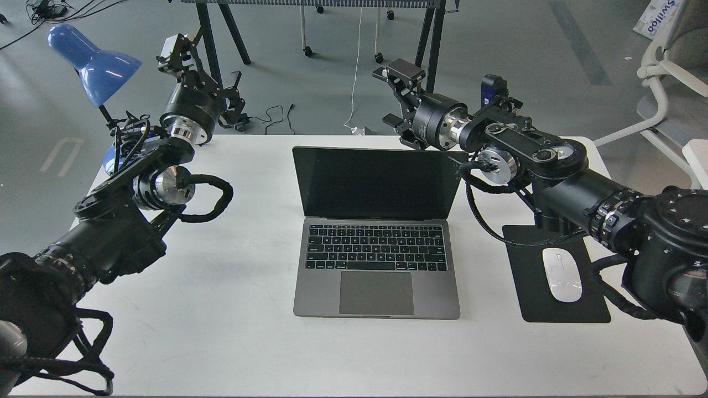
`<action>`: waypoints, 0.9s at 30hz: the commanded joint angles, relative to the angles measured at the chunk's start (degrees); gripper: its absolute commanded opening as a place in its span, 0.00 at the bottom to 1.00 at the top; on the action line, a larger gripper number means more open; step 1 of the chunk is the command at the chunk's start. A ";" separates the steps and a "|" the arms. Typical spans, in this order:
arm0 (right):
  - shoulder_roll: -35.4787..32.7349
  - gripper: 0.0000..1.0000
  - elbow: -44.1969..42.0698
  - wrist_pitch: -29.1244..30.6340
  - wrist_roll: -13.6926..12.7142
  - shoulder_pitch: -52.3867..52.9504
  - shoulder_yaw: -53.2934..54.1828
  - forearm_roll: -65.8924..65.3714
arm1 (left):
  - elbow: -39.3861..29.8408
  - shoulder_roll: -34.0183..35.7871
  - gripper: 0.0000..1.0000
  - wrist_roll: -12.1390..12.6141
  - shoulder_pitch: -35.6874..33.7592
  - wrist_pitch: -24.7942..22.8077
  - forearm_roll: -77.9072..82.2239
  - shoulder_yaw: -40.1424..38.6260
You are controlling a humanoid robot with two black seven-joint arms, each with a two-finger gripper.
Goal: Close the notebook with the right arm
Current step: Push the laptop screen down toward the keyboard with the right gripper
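Hovering right gripper (394, 99) parted, empty | behind notebook (377, 232) lid's right edge

White table (221, 309) — open notebook (376, 260) centre, mouse pad (531, 298) right.

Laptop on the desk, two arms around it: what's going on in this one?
The laptop sits open on the white table, screen dark. The right gripper hangs open behind the screen's top right corner, not touching it as far as I can tell. The left gripper is raised off to the left near a blue lamp. A white mouse rests on its black pad. Closing hasn't begun.
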 commanded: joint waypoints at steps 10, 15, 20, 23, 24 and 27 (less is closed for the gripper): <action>-8.63 1.00 17.65 0.73 0.08 -6.13 -3.88 0.01 | 0.00 0.02 1.00 0.00 0.00 0.00 0.00 -0.01; -8.81 1.00 19.50 0.73 -0.01 -11.32 -4.15 -2.97 | 0.00 0.02 1.00 0.00 0.00 0.00 0.00 -0.01; -8.81 1.00 19.41 0.64 0.08 -15.80 -4.76 -5.53 | 0.00 0.02 1.00 0.00 0.00 0.00 0.00 -0.01; -8.81 1.00 19.06 0.47 0.08 -17.04 -4.94 -6.76 | 0.00 0.11 1.00 0.00 0.00 0.00 0.00 -0.01; -8.81 1.00 18.97 0.47 0.08 -17.56 -4.94 -6.85 | 0.00 0.11 1.00 0.00 0.00 0.00 0.00 -0.01; -8.81 1.00 18.88 0.38 0.08 -18.53 -4.94 -7.37 | 0.00 0.02 1.00 0.00 0.00 0.00 0.00 -0.01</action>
